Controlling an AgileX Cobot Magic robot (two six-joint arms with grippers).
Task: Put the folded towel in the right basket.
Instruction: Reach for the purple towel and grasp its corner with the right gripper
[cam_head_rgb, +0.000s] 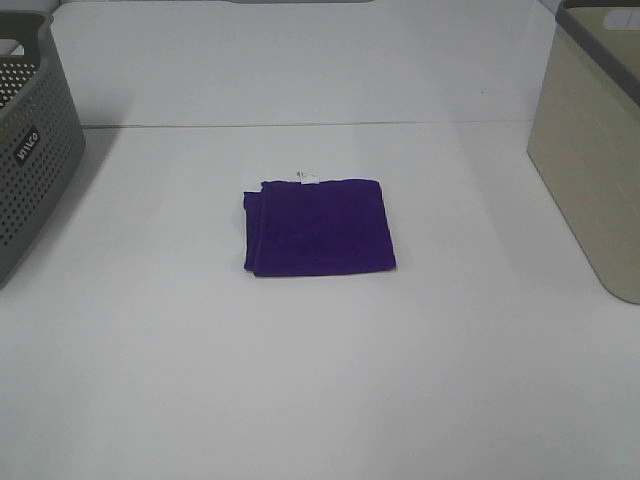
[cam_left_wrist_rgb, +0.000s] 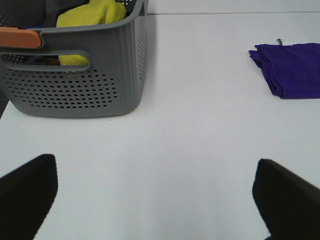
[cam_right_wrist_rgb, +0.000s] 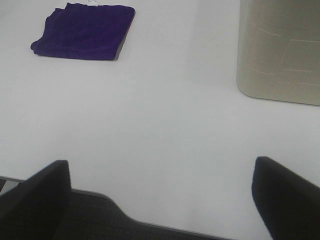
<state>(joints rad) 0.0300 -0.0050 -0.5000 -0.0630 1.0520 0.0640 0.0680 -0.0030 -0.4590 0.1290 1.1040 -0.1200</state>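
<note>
We see a matte white tabletop (cam_head_rgb: 320, 400) filling nearly the whole exterior view. Twd the back a thin seam (cam_head_rgb: 300, 125) runs straight across, w/ another white panel (cam_head_rgb: 300, 60) beyond it. Light's even & diffuse, shadows soft. In the right wrist view a dark textured strip (cam_right_wrist_rgb: 90, 220) lies past the table's edge; we can't tell what it is.
</note>
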